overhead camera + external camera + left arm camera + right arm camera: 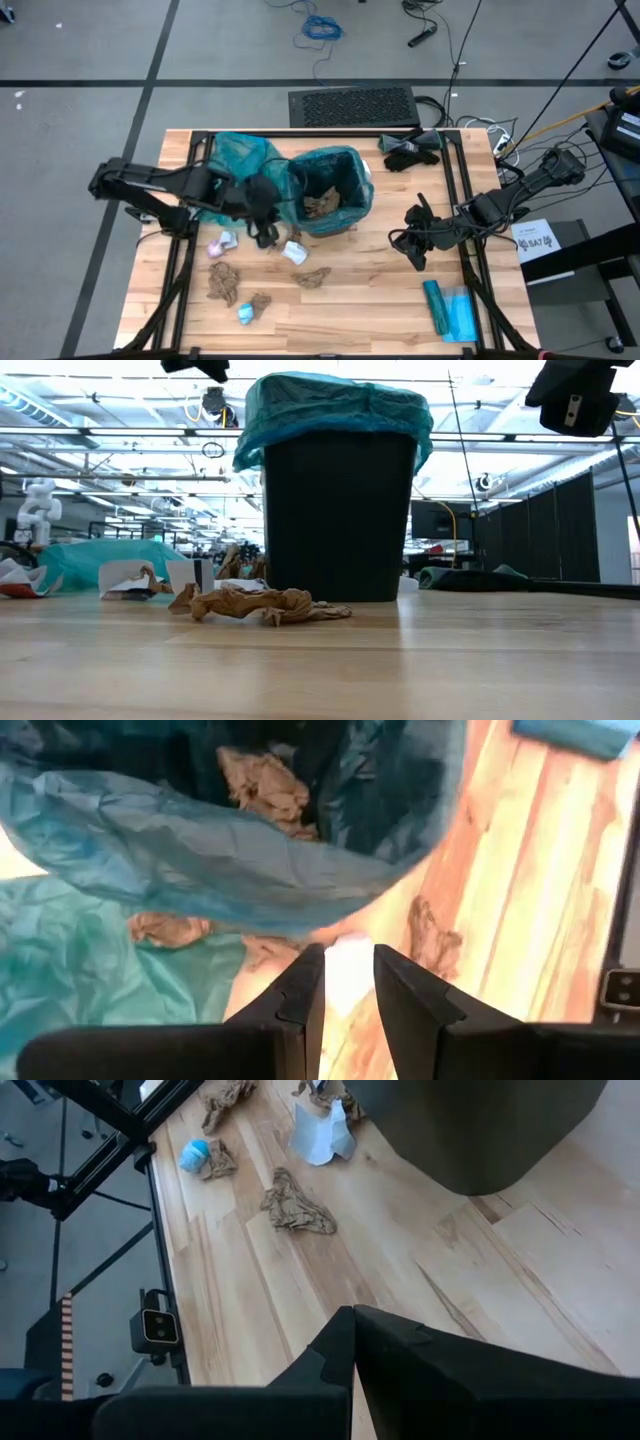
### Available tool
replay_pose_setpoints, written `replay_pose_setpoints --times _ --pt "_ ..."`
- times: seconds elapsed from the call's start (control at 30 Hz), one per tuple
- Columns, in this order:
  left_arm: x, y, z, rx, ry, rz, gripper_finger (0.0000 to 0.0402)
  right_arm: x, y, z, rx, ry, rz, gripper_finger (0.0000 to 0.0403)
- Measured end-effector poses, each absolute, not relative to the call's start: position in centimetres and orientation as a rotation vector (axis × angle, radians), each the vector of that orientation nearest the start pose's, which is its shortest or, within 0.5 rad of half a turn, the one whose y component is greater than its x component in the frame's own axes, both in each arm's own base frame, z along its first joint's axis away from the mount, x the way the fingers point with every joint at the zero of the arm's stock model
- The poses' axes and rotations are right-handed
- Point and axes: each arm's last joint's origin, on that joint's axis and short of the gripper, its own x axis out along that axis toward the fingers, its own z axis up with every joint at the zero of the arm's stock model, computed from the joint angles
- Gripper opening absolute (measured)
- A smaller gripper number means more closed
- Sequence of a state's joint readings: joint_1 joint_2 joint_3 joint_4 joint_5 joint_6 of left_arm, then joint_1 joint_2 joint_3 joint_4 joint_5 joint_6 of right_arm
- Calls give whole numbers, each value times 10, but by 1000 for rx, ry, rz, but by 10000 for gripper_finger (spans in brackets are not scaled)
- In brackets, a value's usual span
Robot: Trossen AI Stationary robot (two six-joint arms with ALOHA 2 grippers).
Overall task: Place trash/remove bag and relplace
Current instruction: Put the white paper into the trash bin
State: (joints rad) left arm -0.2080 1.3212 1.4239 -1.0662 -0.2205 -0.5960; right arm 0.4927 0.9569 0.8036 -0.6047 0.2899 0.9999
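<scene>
The black trash bin (pixel 330 190), lined with a teal bag (pixel 345 160) whose edge is folding over the rim, is standing near the middle of the wooden table (pixel 370 290), and a few brown paper wads (pixel 322 202) are already lying inside it. The left gripper (pixel 262 232) is hovering just beside the bin on its left side, its fingers (pixel 300 995) standing partly apart with a white paper wad (pixel 348 970) showing in the gap between them; whether they are actually touching it cannot be told. A loose heap of teal plastic (pixel 232 155) is lying against the bin's left, under the left arm. The rest of the trash is sitting on the table in front of the bin and to its left: a white wad (pixel 294 251) nearest the bin, a brown wad (pixel 313 277) just past it, a pale wad (pixel 222 243) further left, and two more brown wads (pixel 224 281) with a small pale-blue one (pixel 246 314) lying furthest from the bin. The right gripper (pixel 415 238) is waiting well to the right of the bin, its fingers (pixel 345 1345) pressed together on nothing. A flat blue packet (pixel 450 310) is lying beyond it, toward the table's front edge, and a black cloth (pixel 410 152) is resting behind the bin to its right.
</scene>
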Motion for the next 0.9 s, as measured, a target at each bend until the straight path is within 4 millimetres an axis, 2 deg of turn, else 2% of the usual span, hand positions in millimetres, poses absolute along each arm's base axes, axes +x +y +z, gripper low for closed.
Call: replay_pose_setpoints --times 0.1,0.17,0.37,0.53,0.7,0.9 --pt "237 -53 363 -364 910 322 86 170 82 275 652 721 -165 0" --pt "234 -59 353 -379 954 348 86 170 82 275 650 722 -165 0" --pt "234 -69 310 -420 1074 448 86 170 82 275 641 723 -163 0" --pt "231 -68 273 -469 1172 568 86 170 82 275 640 724 -163 0" --pt "229 -68 244 -524 1287 562 104 170 82 276 643 719 -160 0" --pt "240 -69 222 -518 1261 500 144 170 82 276 651 719 -159 0"
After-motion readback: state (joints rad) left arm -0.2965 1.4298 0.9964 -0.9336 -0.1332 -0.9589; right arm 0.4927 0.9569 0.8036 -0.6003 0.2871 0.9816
